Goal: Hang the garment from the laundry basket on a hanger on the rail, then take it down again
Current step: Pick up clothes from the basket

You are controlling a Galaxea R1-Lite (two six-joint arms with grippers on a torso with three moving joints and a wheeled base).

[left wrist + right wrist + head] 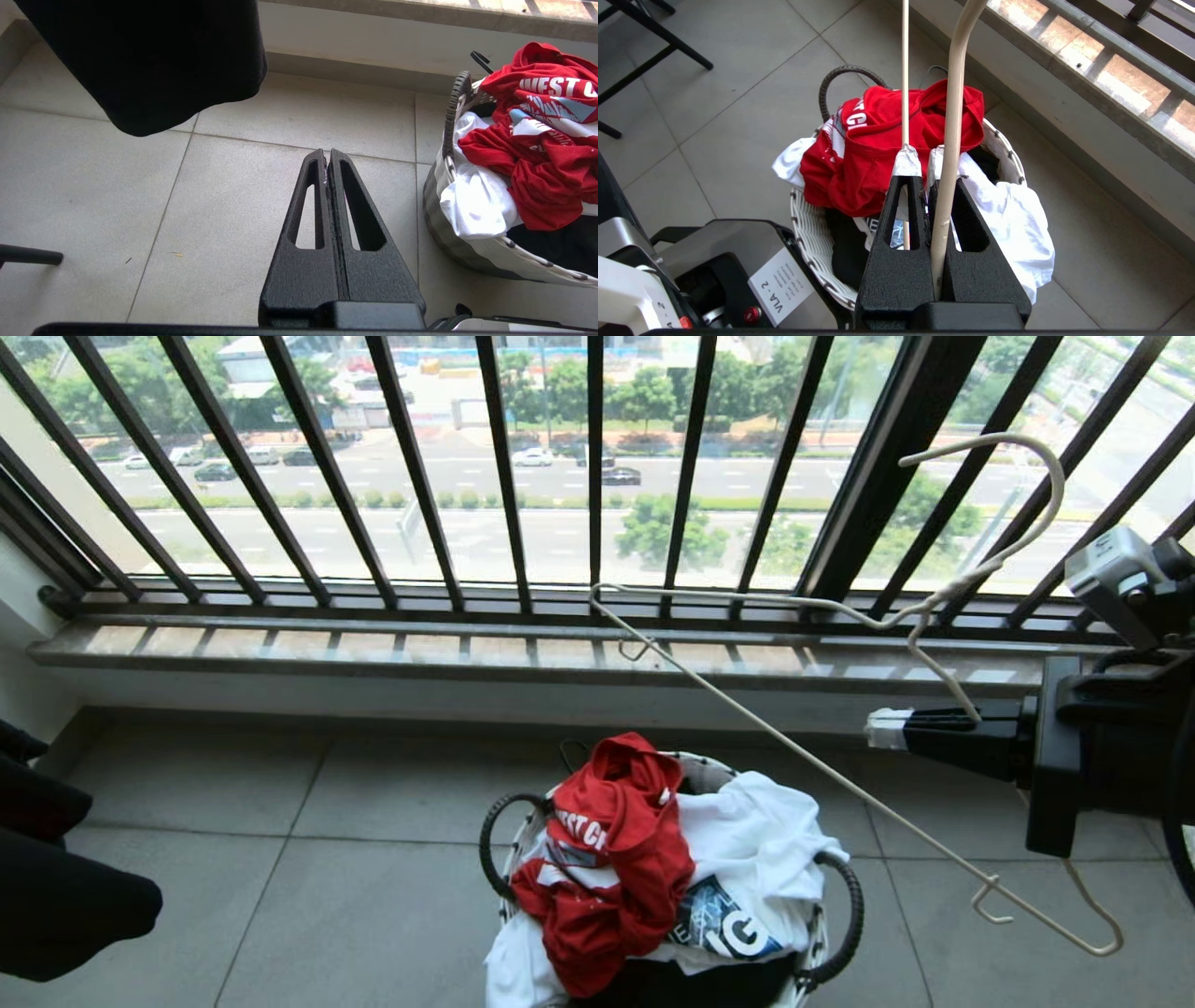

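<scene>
- Right gripper (920, 163): the fingers (896, 219) are closed on the hanger (840, 775), clamping one of its cream-white wire arms. In the head view the gripper sits at the right edge, held level above the floor, with the hanger's hook rising toward the black window railing (504, 476) and the long lower bar slanting down to the right of the basket.
- Left gripper (327, 158): the fingers are pressed together and hold nothing. The gripper hangs over the tiled floor (233, 186), beside the basket, near a black hanging cloth (154, 60). It appears idle.
- Garment (607, 859): the red T-shirt lies crumpled on top of the load in the laundry basket (840, 915), part of its white lettering showing. It rests on a white garment (756, 840), with a dark printed item beneath. Nothing grips it.
- Rail: not visible in any view.
- Step in hand, as judged: hanger is secured; garment has not yet been picked up or dressed onto it.
- Next move, as judged: the left gripper must open, reach into the basket and pinch the red fabric only, preferably near the collar, then lift it free of the white garment so the hanger end can enter the neck opening.
- Risk: the loose white garment may be dragged up with the red one.
</scene>
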